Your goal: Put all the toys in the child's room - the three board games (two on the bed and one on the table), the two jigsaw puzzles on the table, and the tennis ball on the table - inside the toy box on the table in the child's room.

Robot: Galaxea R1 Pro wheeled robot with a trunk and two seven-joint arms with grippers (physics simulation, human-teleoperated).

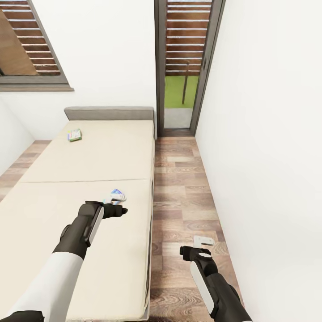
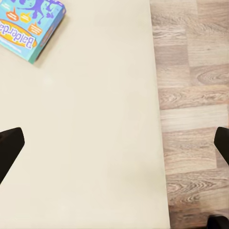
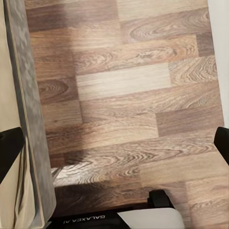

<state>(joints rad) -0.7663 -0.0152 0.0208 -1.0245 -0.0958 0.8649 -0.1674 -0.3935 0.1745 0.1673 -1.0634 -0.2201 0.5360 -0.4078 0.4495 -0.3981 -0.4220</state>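
Nearest to the robot, the right gripper (image 1: 197, 248) hangs low over the wooden floor (image 1: 188, 197) in the narrow strip between the bed (image 1: 53, 214) and the white wall (image 1: 268, 156). In the right wrist view its two dark fingertips (image 3: 10, 150) sit far out at the two sides with only floor boards between them, so its jaws are wide apart and hold nothing. That view also shows the grey side of the bed frame (image 3: 28, 119) running along the floor. A bit farther out, the left gripper (image 1: 117, 210) reaches over the beige mattress near the bed's edge. In the left wrist view its black fingertips (image 2: 9, 145) are also far out at the sides, so these jaws are wide apart too, with bare mattress between them. Just past this gripper lies a blue-green board game (image 1: 115, 196) flat on the bed, close to the gripper but not held; the left wrist view shows its blue lid with purple letters (image 2: 28, 26) on a yellow-orange band. Much farther up the bed, near the grey headboard (image 1: 109, 113), lies a second board game (image 1: 74, 134), small and yellow-green. Behind the bed are a window (image 1: 31, 44) and a tall glass door (image 1: 185, 67) with wooden slats and green grass outside.
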